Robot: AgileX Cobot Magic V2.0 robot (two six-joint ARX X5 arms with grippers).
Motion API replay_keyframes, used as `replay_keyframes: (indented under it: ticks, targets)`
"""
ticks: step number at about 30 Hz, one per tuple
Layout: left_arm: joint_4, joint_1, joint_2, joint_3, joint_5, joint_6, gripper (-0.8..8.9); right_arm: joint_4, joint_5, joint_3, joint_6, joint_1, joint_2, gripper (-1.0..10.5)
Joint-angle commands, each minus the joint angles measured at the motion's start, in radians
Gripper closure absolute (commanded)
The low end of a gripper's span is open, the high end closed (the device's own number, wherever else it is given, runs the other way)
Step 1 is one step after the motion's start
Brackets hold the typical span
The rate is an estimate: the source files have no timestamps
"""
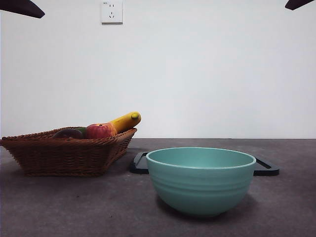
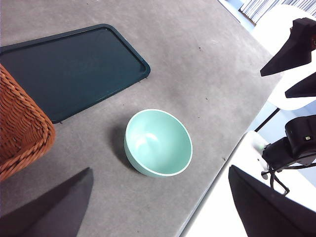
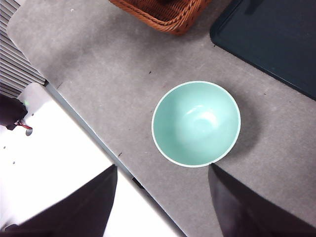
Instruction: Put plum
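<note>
While our left gripper (image 2: 158, 207) and right gripper (image 3: 163, 207) wait high with jaws spread and empty, the glossy dark maroon plum (image 1: 68, 133) lies in the woven wicker basket (image 1: 64, 155); next we reach down for it.

One basket (image 1: 66, 155) — one bowl (image 1: 201, 180) — one tray (image 2: 74, 69).

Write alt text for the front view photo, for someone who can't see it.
A mint green bowl stands empty-looking on a grey table, a dark tray behind it. To its left, a wicker basket holds a plum, an apple and a banana.
</note>
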Motion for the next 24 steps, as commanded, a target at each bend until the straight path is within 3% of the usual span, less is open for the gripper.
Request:
replay_keyframes:
  ticks: [1,4,9,11,24]
  targets:
    - [0.008,-0.003,0.005,0.014,0.005,0.011,3.82,0.01,-0.003,0.015,-0.016,0.006,0.008,6.5]
    - [0.008,-0.003,0.005,0.014,0.005,0.012,4.48,0.01,-0.002,0.015,-0.017,0.006,0.008,6.6]
    - [0.008,-0.003,0.005,0.014,0.005,0.012,7.04,0.009,-0.002,0.015,-0.023,0.006,0.008,9.2]
    - [0.008,-0.003,0.005,0.014,0.005,0.012,8.12,0.009,-0.002,0.015,-0.029,0.006,0.008,9.4]
    - [0.01,-0.003,0.005,0.014,0.005,0.011,8.06,0.019,-0.003,0.015,-0.026,0.006,0.008,9.4]
